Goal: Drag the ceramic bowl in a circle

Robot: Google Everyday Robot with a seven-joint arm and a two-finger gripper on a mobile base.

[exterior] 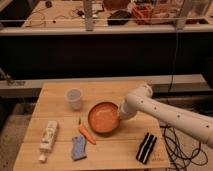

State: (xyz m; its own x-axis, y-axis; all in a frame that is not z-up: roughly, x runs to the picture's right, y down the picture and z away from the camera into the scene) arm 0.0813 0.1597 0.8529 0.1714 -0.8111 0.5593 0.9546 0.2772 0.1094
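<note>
The ceramic bowl (103, 117), round, shallow, orange with a lighter speckled inside, sits on the wooden table (60, 92) near its middle, just right of a carrot. The gripper (121, 114) at the end of the white arm (165, 116) is at the bowl's right rim, coming in from the right. The small translucent white cup (74, 98) stands up and to the left of the bowl.
An orange carrot (85, 133) lies touching or almost touching the bowl's lower left. A blue sponge (78, 148) and a white tube (48, 138) lie at the front left. A black striped object (146, 147) lies front right. Cables (175, 145) hang off the right edge.
</note>
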